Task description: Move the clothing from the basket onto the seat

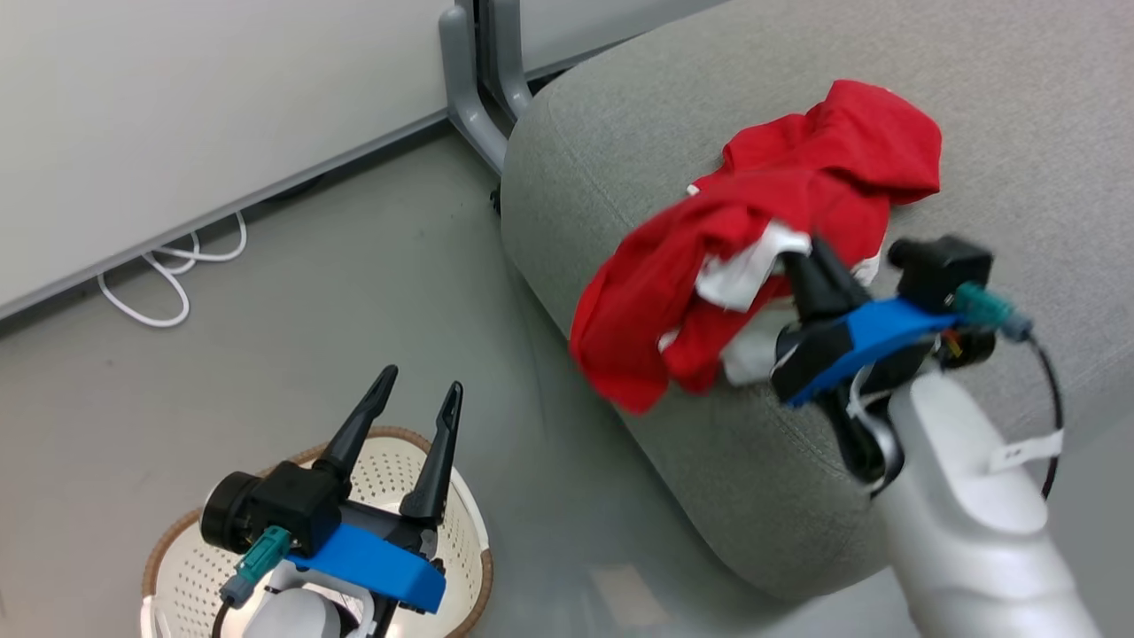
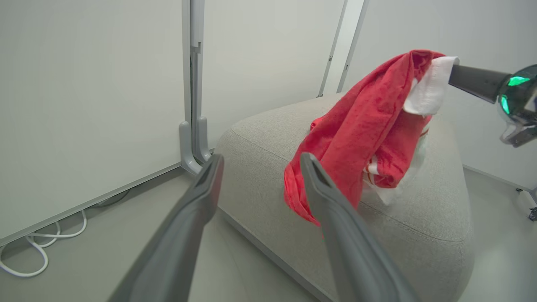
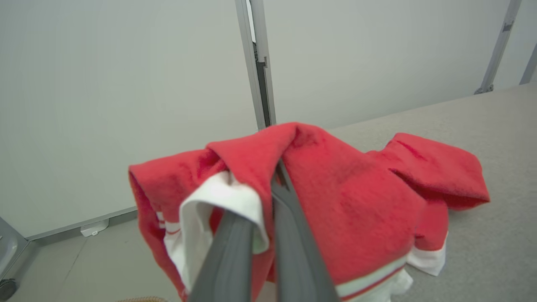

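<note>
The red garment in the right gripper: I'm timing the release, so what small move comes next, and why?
Probably carry the right gripper further over the seat before opening: it is shut on the garment, which hangs at the seat's edge.

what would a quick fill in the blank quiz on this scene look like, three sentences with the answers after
The right gripper holds a red garment with ____ trim.
The left gripper hangs above the basket, its jaws ____.
Part of the red garment lies on the seat, whose fabric is ____.
Missing words: white; open; grey.
</note>
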Motion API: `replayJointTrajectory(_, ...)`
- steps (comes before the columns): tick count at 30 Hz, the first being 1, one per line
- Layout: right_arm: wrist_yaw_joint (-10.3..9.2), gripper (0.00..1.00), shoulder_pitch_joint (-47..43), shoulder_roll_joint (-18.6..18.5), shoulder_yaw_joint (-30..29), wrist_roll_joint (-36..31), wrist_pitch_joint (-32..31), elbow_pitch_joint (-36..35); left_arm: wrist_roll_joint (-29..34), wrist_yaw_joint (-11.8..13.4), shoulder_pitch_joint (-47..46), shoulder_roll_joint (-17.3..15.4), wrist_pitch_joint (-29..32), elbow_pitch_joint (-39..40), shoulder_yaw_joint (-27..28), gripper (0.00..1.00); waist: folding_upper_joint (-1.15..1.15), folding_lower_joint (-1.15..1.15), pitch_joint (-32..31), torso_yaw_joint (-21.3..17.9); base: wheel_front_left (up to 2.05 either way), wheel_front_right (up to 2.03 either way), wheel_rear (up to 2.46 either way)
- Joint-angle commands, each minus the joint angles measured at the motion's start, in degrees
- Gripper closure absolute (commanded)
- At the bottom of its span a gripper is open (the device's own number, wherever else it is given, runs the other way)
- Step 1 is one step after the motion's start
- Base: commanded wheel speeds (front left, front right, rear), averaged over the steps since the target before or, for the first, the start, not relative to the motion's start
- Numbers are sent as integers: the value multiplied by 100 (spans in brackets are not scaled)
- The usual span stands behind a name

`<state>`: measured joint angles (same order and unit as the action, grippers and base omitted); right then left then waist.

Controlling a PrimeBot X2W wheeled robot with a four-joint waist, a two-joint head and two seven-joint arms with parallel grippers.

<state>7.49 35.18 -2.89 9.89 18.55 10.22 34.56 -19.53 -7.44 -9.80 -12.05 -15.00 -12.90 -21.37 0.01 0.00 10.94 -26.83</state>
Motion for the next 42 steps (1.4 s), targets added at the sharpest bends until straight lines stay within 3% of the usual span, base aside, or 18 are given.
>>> replayJointTrajectory(1, 1, 100, 207, 1, -126, -77, 3, -22, 48, -7, -102, -43, -27, 27, 0, 0, -1, 0, 151, 46, 0, 0, 0)
replayJointTrajectory(7, 1, 100, 1126, -319, -858, -262, -137, -110, 114, -7, -388, -196, -27, 125, -133, 0, -1, 0, 622, 172, 0, 0, 0)
replayJointTrajectory(14, 1, 100, 2113, -1052, -1749, -286, -266, -136, 189, -7, -801, -385, -27, 363, -364, 0, -1, 0, 1220, 412, 0, 0, 0)
replayJointTrajectory(22, 1, 100, 2613, -1757, -2945, -375, -90, 70, 298, -7, -1110, -708, -27, 767, -324, 0, -1, 0, 1987, 706, 0, 0, 0)
replayJointTrajectory(31, 1, 100, 2227, -1871, -3917, -730, 172, 902, 465, 40, -1238, -904, -25, 1404, -245, 0, -1, 0, 2705, 1087, 0, 0, 0)
replayJointTrajectory(42, 1, 100, 2047, -1846, -4080, -1415, 461, 1750, 486, 180, -1187, -954, -26, 1679, -163, 0, -1, 0, 2900, 1283, 0, 0, 0)
